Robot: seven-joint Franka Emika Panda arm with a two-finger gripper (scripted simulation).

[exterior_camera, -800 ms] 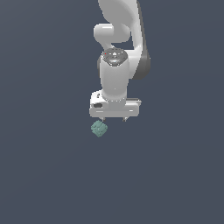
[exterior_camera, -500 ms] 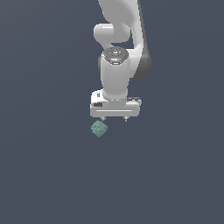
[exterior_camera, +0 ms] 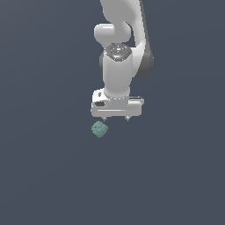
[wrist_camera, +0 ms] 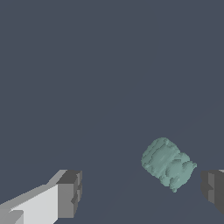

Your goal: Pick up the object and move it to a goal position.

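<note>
Exterior view: the white arm (exterior_camera: 121, 57) hangs straight down over a plain dark grey floor (exterior_camera: 48, 176), and the gripper (exterior_camera: 116, 118) sits at its lower end with only two short fingertips (exterior_camera: 105, 118) poking out below the wide palm bar. The lump (exterior_camera: 99, 129), teal-green and knobbly, lies on the floor just below the gripper, offset from it toward the exterior view's left, close under one fingertip and not touching it.

Wrist view: the fingers (wrist_camera: 70, 192) are spread wide, one pad at each side of the gripper (wrist_camera: 142, 190), nothing held. The lump (wrist_camera: 168, 163) lies on the floor (wrist_camera: 87, 65) between them, far nearer one pad than the other, with a clear gap to both.
</note>
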